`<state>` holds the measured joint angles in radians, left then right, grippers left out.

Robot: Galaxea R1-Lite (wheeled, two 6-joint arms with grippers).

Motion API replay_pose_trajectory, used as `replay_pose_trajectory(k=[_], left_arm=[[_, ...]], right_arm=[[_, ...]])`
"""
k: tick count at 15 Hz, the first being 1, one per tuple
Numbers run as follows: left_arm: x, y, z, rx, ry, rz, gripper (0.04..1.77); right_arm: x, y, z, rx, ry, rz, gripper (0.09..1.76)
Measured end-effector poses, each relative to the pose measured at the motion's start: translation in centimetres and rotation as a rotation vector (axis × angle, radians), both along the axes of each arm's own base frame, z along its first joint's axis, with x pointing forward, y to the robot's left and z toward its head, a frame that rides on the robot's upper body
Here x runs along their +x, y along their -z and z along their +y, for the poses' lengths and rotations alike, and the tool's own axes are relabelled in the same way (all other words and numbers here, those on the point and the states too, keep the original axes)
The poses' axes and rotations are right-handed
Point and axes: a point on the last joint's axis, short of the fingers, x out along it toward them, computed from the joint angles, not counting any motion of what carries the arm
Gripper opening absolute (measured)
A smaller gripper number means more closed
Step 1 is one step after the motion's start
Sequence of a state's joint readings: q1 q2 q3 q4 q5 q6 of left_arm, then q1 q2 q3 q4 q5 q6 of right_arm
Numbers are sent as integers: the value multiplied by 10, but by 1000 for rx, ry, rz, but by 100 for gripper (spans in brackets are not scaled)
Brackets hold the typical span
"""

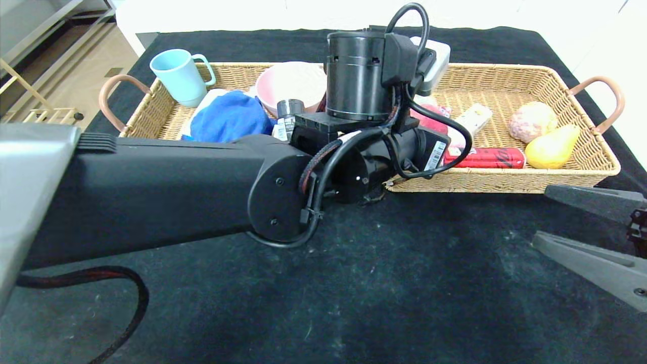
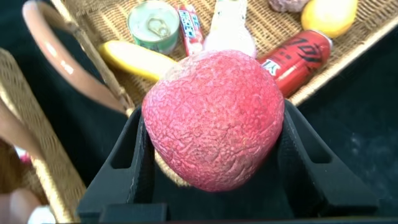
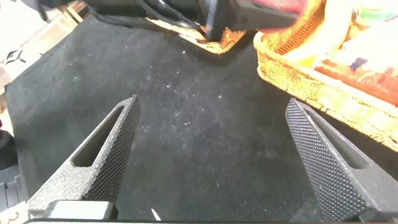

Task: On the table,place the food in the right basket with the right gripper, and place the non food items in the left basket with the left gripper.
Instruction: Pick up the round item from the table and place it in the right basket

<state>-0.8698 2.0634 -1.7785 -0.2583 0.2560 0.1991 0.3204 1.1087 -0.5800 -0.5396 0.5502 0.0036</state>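
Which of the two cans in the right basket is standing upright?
The green-rimmed can stands upright, its pull-tab lid facing up. The red can lies on its side by the right basket's front wall.

Left arm [image 1: 202,187] spans the black table [image 1: 404,293]; front right lies open.

Black cloth-covered table [image 1: 404,303], white wall behind, tan floor [image 1: 76,76] and metal shelving [image 1: 30,30] at left
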Motion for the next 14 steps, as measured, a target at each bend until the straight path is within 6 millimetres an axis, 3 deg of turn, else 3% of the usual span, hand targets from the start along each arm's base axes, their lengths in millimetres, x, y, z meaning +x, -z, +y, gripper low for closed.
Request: replay_pose_trajectory(k=[12, 14], left_arm=[[22, 6, -8, -7, -30, -86, 115], [25, 7, -8, -9, -35, -87, 131]], right_arm=[[0, 3, 1, -4, -9, 11, 171], [1, 4, 2, -6, -10, 16, 171]])
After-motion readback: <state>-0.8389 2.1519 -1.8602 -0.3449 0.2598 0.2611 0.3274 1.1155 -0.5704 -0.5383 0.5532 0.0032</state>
